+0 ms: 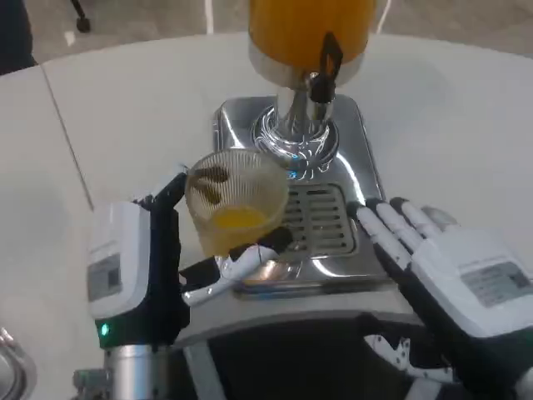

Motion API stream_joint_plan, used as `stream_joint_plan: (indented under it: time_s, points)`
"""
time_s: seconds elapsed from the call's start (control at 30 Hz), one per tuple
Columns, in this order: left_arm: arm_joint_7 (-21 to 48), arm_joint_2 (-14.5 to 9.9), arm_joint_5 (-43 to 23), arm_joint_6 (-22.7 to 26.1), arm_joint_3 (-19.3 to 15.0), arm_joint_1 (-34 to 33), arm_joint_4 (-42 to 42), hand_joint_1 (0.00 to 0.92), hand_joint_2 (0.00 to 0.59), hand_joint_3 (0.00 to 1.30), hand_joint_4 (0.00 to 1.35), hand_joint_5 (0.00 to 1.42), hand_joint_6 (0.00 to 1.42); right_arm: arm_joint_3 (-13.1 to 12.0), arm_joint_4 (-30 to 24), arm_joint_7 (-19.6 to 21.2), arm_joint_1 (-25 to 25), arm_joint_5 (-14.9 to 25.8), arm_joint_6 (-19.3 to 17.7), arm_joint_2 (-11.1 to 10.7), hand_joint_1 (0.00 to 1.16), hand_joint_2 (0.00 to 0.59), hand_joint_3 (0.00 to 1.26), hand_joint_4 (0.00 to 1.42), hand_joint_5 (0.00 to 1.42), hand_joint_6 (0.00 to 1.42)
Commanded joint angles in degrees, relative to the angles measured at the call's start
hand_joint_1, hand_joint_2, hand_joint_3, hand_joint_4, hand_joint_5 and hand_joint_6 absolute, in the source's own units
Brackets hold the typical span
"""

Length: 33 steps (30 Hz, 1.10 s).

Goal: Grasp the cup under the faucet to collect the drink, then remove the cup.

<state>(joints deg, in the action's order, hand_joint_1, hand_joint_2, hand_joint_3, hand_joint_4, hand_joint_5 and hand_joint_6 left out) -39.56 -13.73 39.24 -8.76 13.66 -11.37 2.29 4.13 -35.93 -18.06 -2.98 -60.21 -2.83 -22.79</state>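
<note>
Silver forearm on the left rises from the bottom edge, carrying the left hand (158, 267) with its white back turned outward to the picture's left and its palm facing the cup (236, 208). Its fingers wrap the cup: dark fingers reach up behind the far-left side of the rim, and a white-and-black finger (241, 258) curls under the near side of the base, so the hand is grasping the cup.

That cup is a clear, ribbed plastic tumbler with a little orange drink (236, 221) pooled in the bottom. It stands roughly upright, long axis near vertical and tipped slightly, mouth open upward toward the camera. It sits at the left front of the chrome drip tray (333, 242), overlapping the tray's slotted grille (321, 218), just in front and a little left of the faucet (323, 71) (whether its base touches the tray or is lifted off it cannot be told).

On the other side, the right hand (441, 267) is held palm down with its white back up, fingers straight, spread slightly and pointing up-left; the fingertips (372, 215) hover above the right edge of the tray, holding nothing.

Behind, the dispenser's orange-filled tank (304, 25) stands on a shiny chrome pedestal (291, 125) on the white table (125, 108).
</note>
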Motion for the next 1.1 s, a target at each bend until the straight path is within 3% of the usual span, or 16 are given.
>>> stream_joint_plan:
  time_s: [0.03, 0.2, 0.37, 0.83, 1.1]
  points:
    - [1.18, -0.13, 1.58, -2.27, -0.19, 2.08, -4.43, 0.55, 0.083, 1.15, 1.08, 1.42, 1.42, 0.67, -0.12, 0.6, 0.96, 0.66, -0.22, 0.27, 0.6, 0.458, 0.0, 0.0, 0.0, 0.05]
    - [2.96, -0.71, 2.28, -3.45, -0.62, 4.67, -7.63, 0.55, 0.083, 1.15, 1.08, 1.42, 1.42, -0.17, -4.19, -3.77, 1.57, 1.47, 0.67, -0.64, 0.6, 0.459, 0.0, 0.0, 0.0, 0.05]
    - [5.16, -2.38, 2.4, -4.91, -2.0, 8.01, -11.49, 0.55, 0.083, 1.16, 1.08, 1.42, 1.42, -2.38, -10.18, -6.63, -1.48, 3.66, 0.05, -1.63, 0.59, 0.459, 0.0, 0.0, 0.0, 0.05]
    - [8.22, -2.06, 1.95, -7.66, -4.47, 15.1, -17.76, 0.55, 0.084, 1.17, 1.08, 1.42, 1.42, -0.56, -7.1, -4.29, -2.35, 1.72, -1.71, -0.23, 0.58, 0.465, 0.0, 0.0, 0.0, 0.05]
    - [10.18, -0.83, 1.82, -8.3, -4.76, 18.5, -20.16, 0.55, 0.084, 1.17, 1.08, 1.42, 1.42, -1.61, -5.41, -3.88, -0.97, 2.87, -2.29, -0.97, 0.57, 0.469, 0.0, 0.0, 0.0, 0.05]
